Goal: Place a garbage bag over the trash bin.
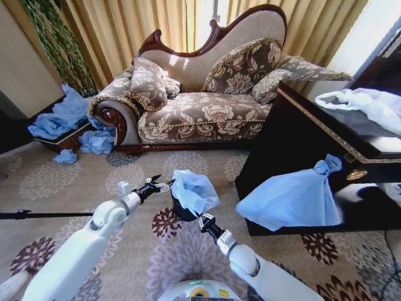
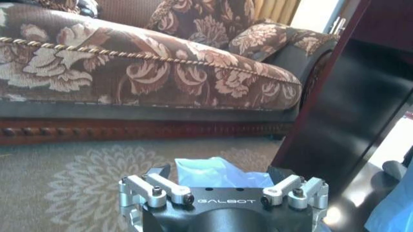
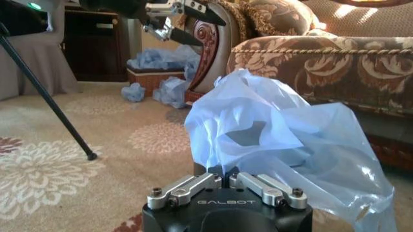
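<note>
Holding the garbage bag [image 1: 194, 191] over the trash bin [image 1: 182, 212].
Right gripper [image 1: 204, 219] pinches its near edge; left gripper [image 1: 155, 184], spread open, sits just beside it.

Bright window backlight, perhaps slight edge distortion.

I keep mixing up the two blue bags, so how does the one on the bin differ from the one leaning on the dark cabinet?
The garbage bag is small, crumpled and open, draped over the trash bin; the knotted bag is larger, smoother and tied shut on top. The garbage bag sits between the left gripper and right gripper; the knotted bag lies untouched. Both are light-blue thin plastic.
</note>
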You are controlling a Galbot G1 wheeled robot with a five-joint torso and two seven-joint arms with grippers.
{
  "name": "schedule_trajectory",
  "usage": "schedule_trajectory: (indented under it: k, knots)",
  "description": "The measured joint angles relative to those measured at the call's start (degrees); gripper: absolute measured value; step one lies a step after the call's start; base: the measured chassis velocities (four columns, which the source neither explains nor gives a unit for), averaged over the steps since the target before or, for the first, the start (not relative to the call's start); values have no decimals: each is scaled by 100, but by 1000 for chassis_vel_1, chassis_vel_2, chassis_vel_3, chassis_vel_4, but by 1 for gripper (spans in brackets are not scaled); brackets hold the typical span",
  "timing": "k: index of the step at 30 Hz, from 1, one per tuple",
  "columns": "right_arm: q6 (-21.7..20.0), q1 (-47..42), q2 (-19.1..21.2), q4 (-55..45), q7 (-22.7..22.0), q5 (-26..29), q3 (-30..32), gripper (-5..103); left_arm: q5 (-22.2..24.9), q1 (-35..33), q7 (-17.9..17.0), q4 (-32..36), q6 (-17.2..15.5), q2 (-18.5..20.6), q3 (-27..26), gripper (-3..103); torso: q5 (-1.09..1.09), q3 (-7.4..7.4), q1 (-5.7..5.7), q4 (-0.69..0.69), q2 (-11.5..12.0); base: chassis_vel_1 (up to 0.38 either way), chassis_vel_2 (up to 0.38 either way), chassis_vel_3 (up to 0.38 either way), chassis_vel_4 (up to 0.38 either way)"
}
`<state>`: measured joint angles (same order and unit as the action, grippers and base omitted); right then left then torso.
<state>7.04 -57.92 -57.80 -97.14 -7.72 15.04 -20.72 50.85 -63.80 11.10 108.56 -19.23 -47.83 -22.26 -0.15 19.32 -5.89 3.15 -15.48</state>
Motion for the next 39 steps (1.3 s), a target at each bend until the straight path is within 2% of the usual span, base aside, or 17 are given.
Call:
schedule_trajectory:
  k: [7, 10, 11, 13, 15, 18, 20, 22, 24, 26, 27, 28, 29, 30, 32, 34, 39]
  knots:
    - [71, 127, -85, 105, 20, -38, -110, 0, 119, 156, -587, 221, -168, 112, 312, 100, -1, 0, 0, 0, 0, 0, 0, 0, 0]
    - [136, 144, -114, 138, 31, -257, -190, 0, 481, 427, -1055, 454, -727, 216, 554, 100, -1, 0, 0, -1, 0, 0, 0, 0, 0]
    - [136, 144, -114, 138, 31, -257, -190, 0, 481, 427, -1055, 454, -727, 216, 554, 100, -1, 0, 0, -1, 0, 0, 0, 0, 0]
    - [180, 138, -158, 177, 38, -373, -234, 0, 679, 765, -1304, 494, -1259, 331, 724, 100, 0, 0, 0, 1, 0, 0, 0, 0, 0]
    - [202, 134, -179, 202, 40, -421, -250, 0, 678, 930, -1315, 472, -1447, 395, 832, 100, 0, 0, 0, -1, 0, 0, 0, 0, 0]
    - [267, 142, -228, 271, 64, -524, -284, 0, 290, 1688, -1133, 258, -1924, 620, 1348, 100, 0, 1, -1, 1, 0, 0, 0, 0, 0]
    - [272, 147, -233, 277, 65, -528, -300, 0, 238, 1932, -1073, 185, -2046, 664, 1540, 100, 0, 1, -1, 0, 0, 0, 0, 0, 0]
    - [276, 140, -230, 272, 66, -529, -304, 0, 17, 2584, -822, -38, -2231, 702, 2057, 100, 0, 1, -1, 0, -1, 0, 0, 0, 0]
    - [276, 132, -228, 265, 66, -528, -296, 0, -133, 2756, -722, -119, -2228, 700, 2211, 100, 0, 1, -1, 2, -1, 0, 0, 0, 0]
    - [279, 102, -206, 247, 65, -517, -248, 0, -1106, 3359, -47, -503, -1956, 637, 2872, 100, -1, 2, -1, 0, -1, 0, 0, 0, 0]
    - [279, 102, -206, 247, 65, -517, -248, 0, -1106, 3359, -47, -503, -1956, 637, 2872, 100, -1, 2, -1, 0, -1, 0, 0, 0, 0]
    - [285, 99, -201, 244, 65, -515, -235, 0, -1574, 3591, 366, -657, -1848, 587, 3103, 100, -2, 1, -1, 0, -1, 0, 0, 0, 0]
    - [294, 98, -200, 244, 65, -509, -220, 0, -2245, 3948, 1007, -892, -1664, 501, 3504, 100, 0, 1, -1, -1, -1, 0, 0, 0, 0]
    - [294, 98, -200, 244, 65, -509, -220, 0, -2245, 3948, 1007, -892, -1664, 501, 3504, 100, 0, 1, -1, -1, -1, 0, 0, 0, 0]
    - [298, 99, -202, 247, 65, -502, -200, 0, -2935, 4464, 1622, -1232, -1313, 386, 4139, 100, -1, 2, -1, 0, -1, 0, 0, 0, 0]
    - [302, 95, -213, 248, 64, -497, -178, 0, -3220, 4890, 1967, -1543, -979, 265, 4580, 100, 3, 1, -1, 1, -1, 0, 0, 0, 0]
    - [311, 3, -216, 241, 58, -494, -53, 0, -3324, 5432, 2355, -2012, -777, -2, 5073, 100, 0, 1, -1, 3, -1, 0, 0, 0, 0]
